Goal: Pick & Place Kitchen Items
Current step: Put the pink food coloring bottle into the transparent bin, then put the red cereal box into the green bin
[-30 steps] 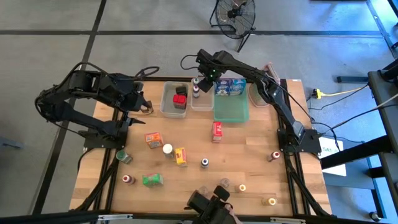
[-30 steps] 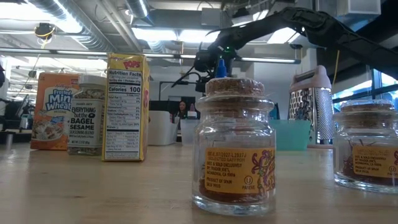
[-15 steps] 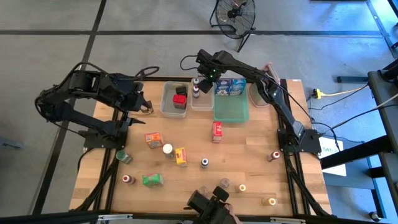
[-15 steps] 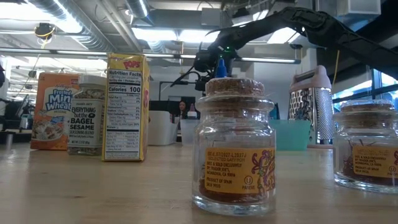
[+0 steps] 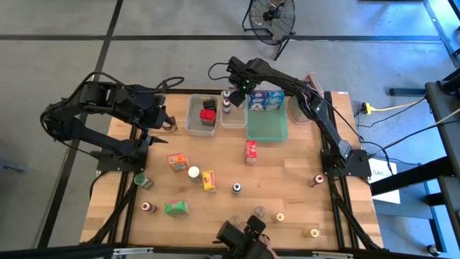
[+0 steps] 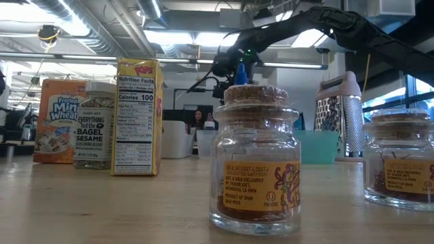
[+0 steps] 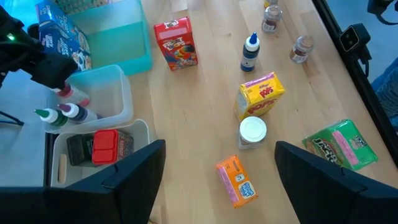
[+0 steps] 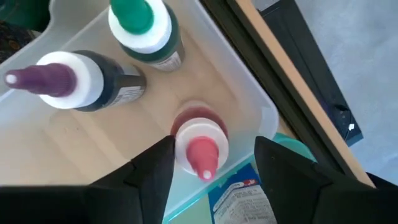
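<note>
The wooden table (image 5: 287, 194) carries it all. Up over its far edge the right gripper (image 8: 208, 163) hangs above a clear tub (image 8: 245, 99), fingers (image 8: 152, 171) parted either side of a red-capped bottle (image 8: 200, 144) and, by the look of it, not touching it. That bottle stands upright in the tub, with a green-capped bottle (image 8: 144, 25) and a purple-capped bottle (image 8: 74, 81) beside it in the same tub.

High over the table's left side the left gripper (image 7: 217, 174) waits, fingers wide apart, nothing between them.

Next tub along the far edge (image 5: 202, 115) holds a red item and a dark one. The flat green tray (image 5: 267, 126) sits just beside the bottle tub, a blue box (image 5: 266, 99) at its far end.

Mid-table: a red box (image 5: 251, 151), an orange box (image 5: 177, 161), a white-lidded jar (image 5: 194, 173) and a yellow box (image 5: 209, 180) close together. Toward the near left corner lies a green packet (image 5: 176, 208).

Small jars dot the near edge; one cork-topped jar (image 6: 255, 159) looms right in front of the low camera.
</note>
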Action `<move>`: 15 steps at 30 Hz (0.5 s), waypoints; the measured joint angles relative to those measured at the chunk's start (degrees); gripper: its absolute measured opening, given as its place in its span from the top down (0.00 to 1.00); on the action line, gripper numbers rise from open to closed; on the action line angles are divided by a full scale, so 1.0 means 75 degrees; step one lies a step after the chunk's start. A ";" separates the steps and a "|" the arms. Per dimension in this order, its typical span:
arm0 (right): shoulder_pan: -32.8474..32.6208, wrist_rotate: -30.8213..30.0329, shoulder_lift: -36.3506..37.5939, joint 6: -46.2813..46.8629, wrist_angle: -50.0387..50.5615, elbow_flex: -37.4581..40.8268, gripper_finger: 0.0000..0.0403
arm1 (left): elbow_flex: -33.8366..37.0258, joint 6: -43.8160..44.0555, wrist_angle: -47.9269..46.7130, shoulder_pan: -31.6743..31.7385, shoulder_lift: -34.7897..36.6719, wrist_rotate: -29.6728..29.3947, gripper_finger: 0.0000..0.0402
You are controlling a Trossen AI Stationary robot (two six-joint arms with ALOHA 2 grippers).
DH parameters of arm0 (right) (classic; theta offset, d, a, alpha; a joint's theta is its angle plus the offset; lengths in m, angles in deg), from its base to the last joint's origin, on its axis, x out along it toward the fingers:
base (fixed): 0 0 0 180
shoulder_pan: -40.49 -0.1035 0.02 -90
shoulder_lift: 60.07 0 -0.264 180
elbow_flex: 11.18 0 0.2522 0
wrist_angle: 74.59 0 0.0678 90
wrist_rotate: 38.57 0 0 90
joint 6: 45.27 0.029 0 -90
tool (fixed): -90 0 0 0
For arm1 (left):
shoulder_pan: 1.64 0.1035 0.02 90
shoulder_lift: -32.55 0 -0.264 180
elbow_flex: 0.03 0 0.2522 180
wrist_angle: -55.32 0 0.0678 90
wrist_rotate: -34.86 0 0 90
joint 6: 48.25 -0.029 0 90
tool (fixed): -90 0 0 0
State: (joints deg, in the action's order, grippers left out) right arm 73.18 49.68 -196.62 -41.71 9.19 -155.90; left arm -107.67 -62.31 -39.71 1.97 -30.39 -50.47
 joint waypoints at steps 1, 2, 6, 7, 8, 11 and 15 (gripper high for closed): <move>0.0000 0.0000 0.0054 -0.0001 -0.0001 0.0000 0.45 | 0.0000 0.0038 0.0000 0.0000 0.0000 0.0011 0.26; -0.0002 -0.0011 0.0108 -0.0010 -0.0002 0.0000 0.45 | 0.0000 0.0055 -0.0003 0.0000 0.0000 0.0036 0.26; -0.0009 -0.0010 0.0355 -0.0014 -0.0049 -0.0009 0.45 | 0.0000 0.0161 -0.0045 -0.0002 0.0000 0.0060 0.26; -0.0012 0.0009 0.0411 -0.0006 -0.0021 -0.0009 0.45 | 0.0000 0.0190 -0.0071 0.0000 0.0000 0.0060 0.26; -0.0015 0.0021 0.0492 0.0000 -0.0015 -0.0009 0.45 | 0.0000 0.0237 -0.0097 0.0000 0.0000 0.0060 0.26; -0.0072 0.0035 0.0808 0.0003 0.0005 -0.0009 0.45 | 0.0000 0.0416 -0.0208 0.0000 0.0000 0.0060 0.26; -0.0244 0.0041 0.1307 -0.0027 0.0008 -0.0009 0.45 | 0.0000 0.0646 -0.0219 -0.0002 0.0000 0.0057 0.26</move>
State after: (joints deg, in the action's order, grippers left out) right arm 71.35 49.99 -186.81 -41.91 9.26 -155.97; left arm -107.67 -57.47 -41.35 1.96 -30.39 -50.04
